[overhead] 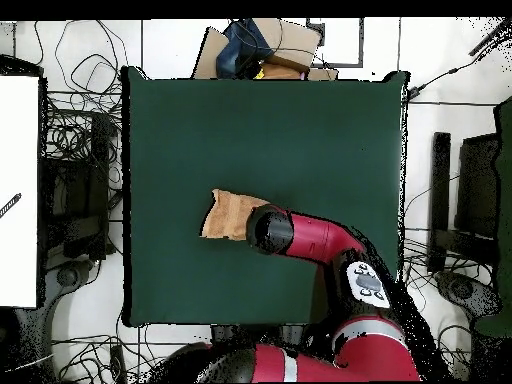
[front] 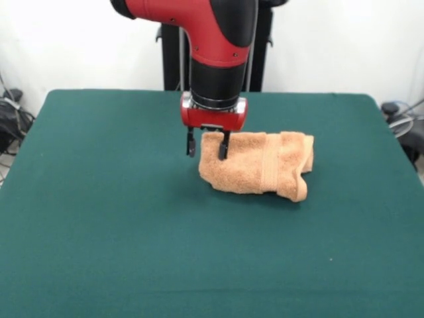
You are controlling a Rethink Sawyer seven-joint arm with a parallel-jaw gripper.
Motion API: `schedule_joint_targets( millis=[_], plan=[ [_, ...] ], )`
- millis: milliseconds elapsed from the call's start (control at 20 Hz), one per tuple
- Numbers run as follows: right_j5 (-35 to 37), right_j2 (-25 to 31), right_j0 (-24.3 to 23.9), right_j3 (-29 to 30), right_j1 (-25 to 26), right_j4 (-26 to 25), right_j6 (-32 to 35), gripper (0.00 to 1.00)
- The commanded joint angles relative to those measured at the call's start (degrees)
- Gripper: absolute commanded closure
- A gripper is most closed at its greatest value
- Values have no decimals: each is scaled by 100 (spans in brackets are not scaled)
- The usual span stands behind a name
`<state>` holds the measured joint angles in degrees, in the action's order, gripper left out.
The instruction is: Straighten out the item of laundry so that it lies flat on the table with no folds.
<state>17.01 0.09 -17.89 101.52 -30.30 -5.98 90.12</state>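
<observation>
The orange-tan towel [front: 258,165] lies folded and bunched near the middle of the green table [front: 99,218], with a thick fold at its right end. My gripper [front: 207,146] hangs at the towel's left end, open. One finger stands just off the towel's left edge and the other is over its upper left corner, so that edge lies between them. In the overhead view the towel [overhead: 228,215] sticks out to the left from under my wrist [overhead: 268,230], which hides the fingers, on the table [overhead: 300,130].
Cables and dark equipment lie off the table's left [front: 12,116] and right [front: 401,119] far corners. In the overhead view a cardboard box [overhead: 262,48] sits beyond the table's top edge and a white surface [overhead: 18,190] stands at the left.
</observation>
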Motion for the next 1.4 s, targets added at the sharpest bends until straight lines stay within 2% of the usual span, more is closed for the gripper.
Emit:
schedule_joint_targets(
  millis=[50, 600, 750, 1200, 1400],
  plan=[
    [-15, 432, -45, -303, 281, -307, 278, 0],
    [37, 451, -82, -165, 95, -195, 396, 0],
    [-43, 332, 31, -125, 32, -245, 457, 0],
    [102, 502, 133, -183, 222, -198, 403, 0],
    [19, 341, 323, -220, 273, -227, 510, 0]
  ],
)
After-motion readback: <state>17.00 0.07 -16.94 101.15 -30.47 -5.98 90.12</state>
